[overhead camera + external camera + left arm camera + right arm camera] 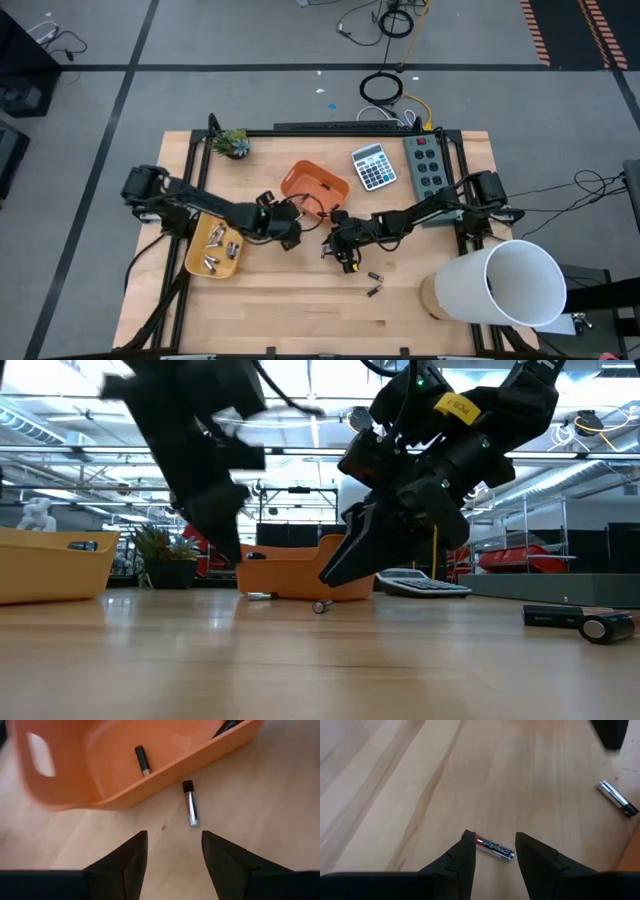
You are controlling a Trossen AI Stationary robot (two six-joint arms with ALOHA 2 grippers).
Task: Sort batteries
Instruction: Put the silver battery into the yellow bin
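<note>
My left gripper (174, 835) is open and hovers just near of the orange bin (315, 185). Ahead of it, a silvery battery with a black end (190, 803) lies on the table against the bin's outer wall. A dark battery (142, 760) lies inside the bin. My right gripper (494, 836) is open at the table's middle (343, 258), its fingers standing over a silver battery with a red end (496, 848) that lies flat on the wood. Another silvery battery (618, 797) lies farther off. Several batteries rest in the yellow tray (215, 250), and two lie loose (374, 283).
A calculator (373, 167) and a grey power strip (426, 164) sit at the far right. A small plant (232, 143) stands at the far left corner. A large white cup (502, 284) stands upright at the near right. Bare wood stretches along the near edge.
</note>
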